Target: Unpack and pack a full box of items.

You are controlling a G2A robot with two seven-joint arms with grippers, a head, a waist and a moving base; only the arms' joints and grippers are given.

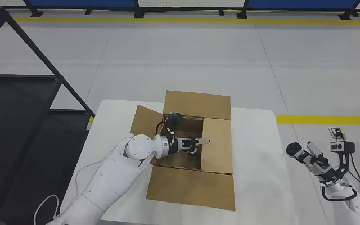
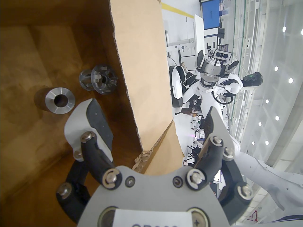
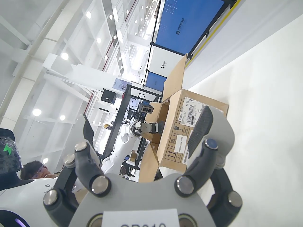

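Our left jaws hung apart and empty over the open cardboard box (image 2: 137, 48). The steel sleeve (image 2: 60, 100) stood bore-up on the box floor, just past one finger, with a flanged hub (image 2: 104, 79) near it. Right jaws, also apart, sat way off beyond the counter (image 1: 259, 185).

Bright, even light fills the hall, and round ceiling lamps (image 3: 88, 14) glare far beyond the right gripper (image 3: 146, 119). Inside the cardboard box (image 2: 139, 48), ahead of the left gripper (image 2: 151, 109), it is dim and shadowed. The metal sleeve (image 2: 60, 100) just past one fingertip catches a sheen (its bore is black). Both wrist views bend straight lines near their edges.
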